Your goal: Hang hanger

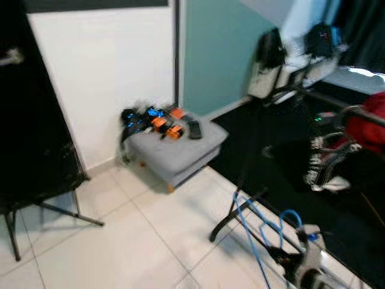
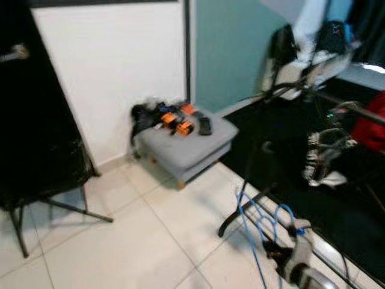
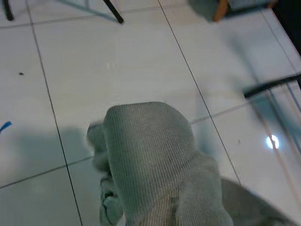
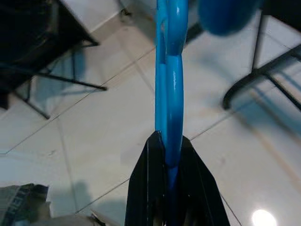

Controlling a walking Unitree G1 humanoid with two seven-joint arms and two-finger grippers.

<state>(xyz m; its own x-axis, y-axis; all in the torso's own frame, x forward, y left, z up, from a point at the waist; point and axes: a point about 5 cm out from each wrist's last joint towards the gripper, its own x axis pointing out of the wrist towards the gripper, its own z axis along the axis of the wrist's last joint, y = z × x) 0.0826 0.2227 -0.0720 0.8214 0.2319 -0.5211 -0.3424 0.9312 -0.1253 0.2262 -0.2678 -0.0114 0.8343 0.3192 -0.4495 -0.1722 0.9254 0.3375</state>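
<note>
**Blue hanger clamped in right hand**

Head view: the blue hanger (image 1: 264, 232) hangs at lower right beside a black rack leg (image 1: 231, 217).

Right wrist: right hand (image 4: 167, 160) closed on it (above white tiles).

Left wrist: grey cloth (image 3: 155, 165); fingers' state unclear.

Silver right arm (image 1: 310, 265), right claw (image 4: 168, 160) of two long black tapered fingers

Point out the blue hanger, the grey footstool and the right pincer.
blue hanger (image 4: 168, 108): right wrist view, on its straight shaft above the fingers.
grey footstool (image 1: 180, 150): left eye view, on the bare cushion top.
right pincer (image 4: 168, 162): right wrist view, between its fingertips, shut on the hanger.
</note>
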